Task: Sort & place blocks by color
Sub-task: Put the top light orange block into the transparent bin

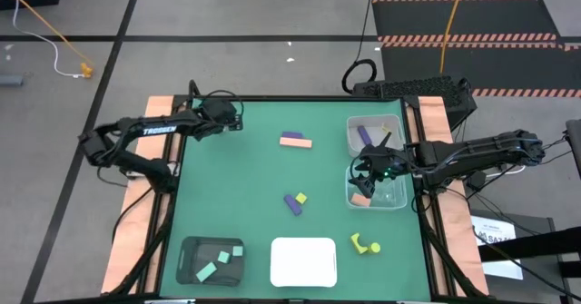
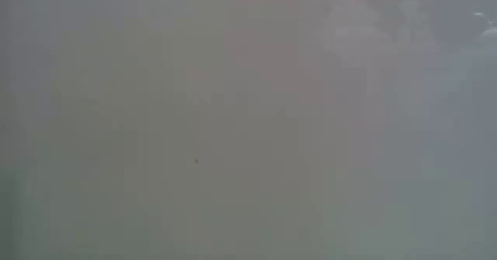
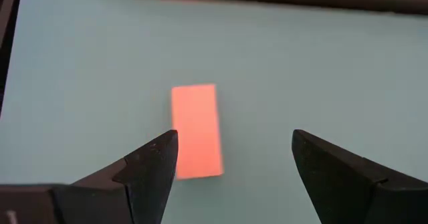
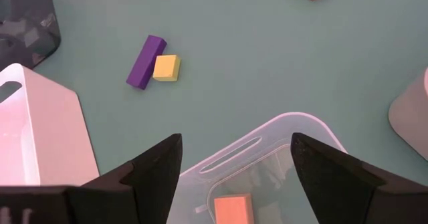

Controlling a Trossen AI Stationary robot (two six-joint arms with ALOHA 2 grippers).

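My left gripper [image 1: 234, 118] [image 3: 234, 147] hovers open near the table's far left. A salmon-orange bar [image 3: 196, 130] lies flat on the mat just ahead of its fingers. My right gripper [image 1: 366, 172] [image 4: 234, 150] is open and empty above the nearer clear tray [image 1: 388, 198], which holds a salmon block [image 4: 234, 210]. On the mat lie a purple bar beside a salmon bar [image 1: 295, 141], a purple bar [image 4: 146, 61] touching a yellow cube [image 4: 166, 68], and two yellow pieces [image 1: 364, 244]. Mint green blocks [image 1: 218, 262] sit in the black tray.
The farther clear tray [image 1: 354, 127] holds a purple block [image 1: 365, 134]. The black tray [image 1: 186, 250] and the white tray [image 1: 304, 261] stand along the near edge. The low view is filled by a pale surface. The purple bar and yellow cube lie at the table's centre.
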